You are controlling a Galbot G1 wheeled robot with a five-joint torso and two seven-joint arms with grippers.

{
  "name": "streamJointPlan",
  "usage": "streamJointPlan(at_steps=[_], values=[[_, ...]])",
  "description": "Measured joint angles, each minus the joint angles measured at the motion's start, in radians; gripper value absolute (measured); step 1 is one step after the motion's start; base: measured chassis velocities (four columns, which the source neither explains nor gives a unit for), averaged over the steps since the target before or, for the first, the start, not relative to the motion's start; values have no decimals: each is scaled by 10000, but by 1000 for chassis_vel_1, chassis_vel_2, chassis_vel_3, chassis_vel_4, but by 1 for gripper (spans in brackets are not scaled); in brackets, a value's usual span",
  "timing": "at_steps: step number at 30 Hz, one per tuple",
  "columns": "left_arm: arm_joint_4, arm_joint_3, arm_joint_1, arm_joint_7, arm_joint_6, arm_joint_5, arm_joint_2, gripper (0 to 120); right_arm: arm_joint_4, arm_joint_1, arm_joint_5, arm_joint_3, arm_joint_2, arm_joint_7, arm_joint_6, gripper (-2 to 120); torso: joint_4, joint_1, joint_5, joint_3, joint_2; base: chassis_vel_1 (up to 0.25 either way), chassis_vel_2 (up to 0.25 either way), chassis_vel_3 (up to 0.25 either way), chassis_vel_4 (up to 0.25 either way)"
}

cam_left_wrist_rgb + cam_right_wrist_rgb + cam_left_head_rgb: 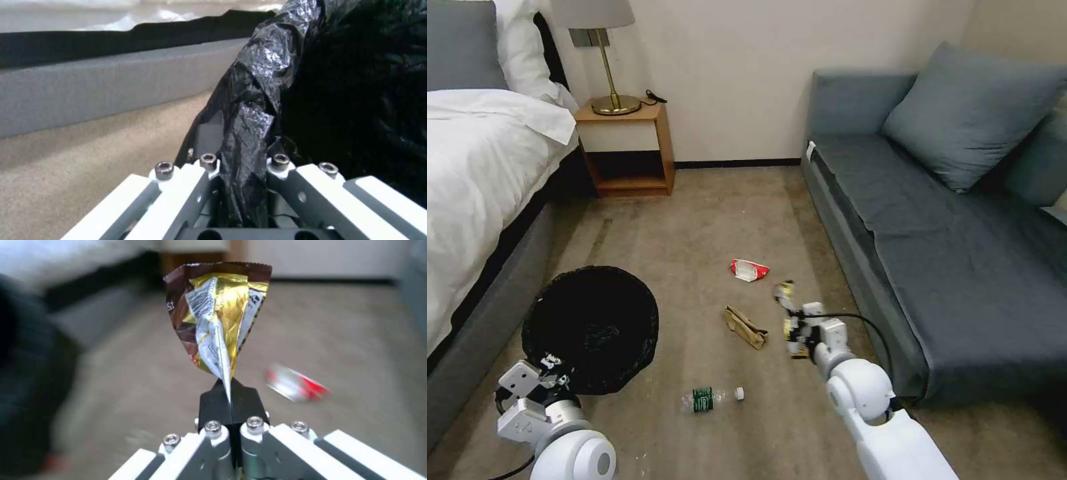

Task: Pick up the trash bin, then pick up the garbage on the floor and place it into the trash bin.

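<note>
Left gripper (pixel 242 186) clamped on trash bin (pixel 590 327) rim; right gripper (pixel 230 391) pinching snack wrapper (pixel 218 320)

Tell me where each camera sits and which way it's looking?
Head view: on the robot's head, looking forward and down at the carpet; both arms show, left gripper at the trash bin, right gripper holding the snack wrapper.
Left wrist view: on the left wrist, looking along its fingers clamping the bin's black bag.
Right wrist view: on the right wrist, facing the pinched wrapper.
Shared: head and right wrist views both show the red-and-white packet.
</note>
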Motion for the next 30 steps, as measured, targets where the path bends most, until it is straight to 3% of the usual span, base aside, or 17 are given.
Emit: streamJointPlan(at_steps=[6,14,30], values=[[-1,47,43,-8,14,44,-113,0,439,895,288,-1413,-405,-1067,651,0,-2,0,-1,0,0,0,0,0,0],[71,3,82,-13,20,104,-244,0,-1351,2913,606,-3422,-156,-2422,2063,0,-1,0,-1,1,0,0,0,0,0],[330,51,-18,-12,5,306,-489,0,-3370,4885,1139,-5374,994,-2893,2440,0,0,0,1,1,-1,0,0,0,0]])
